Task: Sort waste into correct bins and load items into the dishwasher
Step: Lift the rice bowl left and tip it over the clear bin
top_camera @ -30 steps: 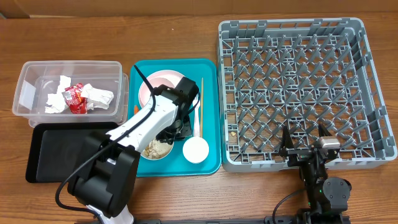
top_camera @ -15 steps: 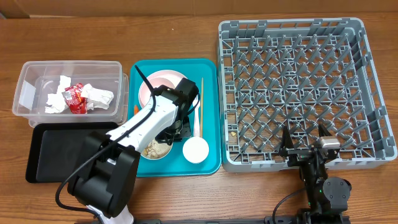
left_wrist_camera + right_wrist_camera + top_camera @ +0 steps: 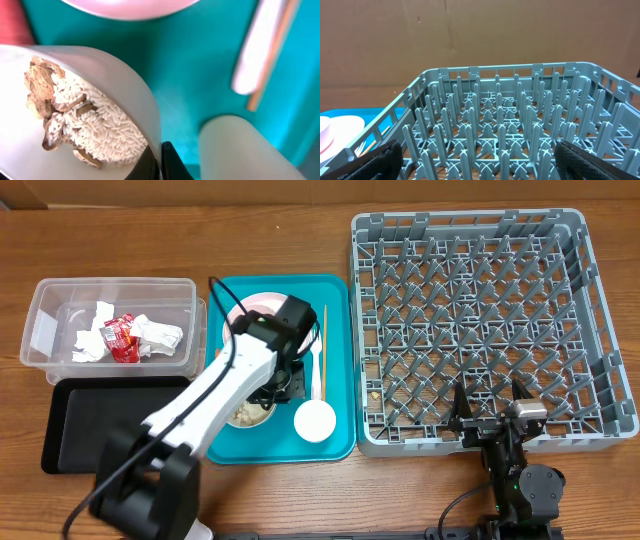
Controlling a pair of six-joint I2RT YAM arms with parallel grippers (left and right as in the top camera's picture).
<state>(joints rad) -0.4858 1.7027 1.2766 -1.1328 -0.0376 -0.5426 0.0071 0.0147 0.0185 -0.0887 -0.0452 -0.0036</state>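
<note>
My left gripper point(image 3: 270, 388) is shut on the rim of a small white bowl point(image 3: 243, 416) that holds pale rice and brown food scraps point(image 3: 95, 120), just above the teal tray. In the left wrist view the jaws point(image 3: 161, 161) pinch the bowl's wall point(image 3: 135, 85). A white cup point(image 3: 313, 420) stands just right of the bowl. The pink plate point(image 3: 252, 310) lies behind it. The white fork point(image 3: 318, 372) and the wooden stick point(image 3: 323, 330) lie to the right. My right gripper point(image 3: 490, 412) is open and empty at the grey dish rack's point(image 3: 592, 300) front edge.
The clear tub point(image 3: 45, 330) at the left holds crumpled napkins point(image 3: 155, 335) and a red wrapper point(image 3: 122, 340). The black tray point(image 3: 100, 425) lies in front of it. The teal tray point(image 3: 340, 442) sits between the bins and the rack. The rack's pegs point(image 3: 500, 130) fill the right wrist view.
My left arm has changed pose, its elbow swinging up and forward, while the gripper stays on the bowl's rim. The bowl has shifted slightly. The right arm has not moved.
</note>
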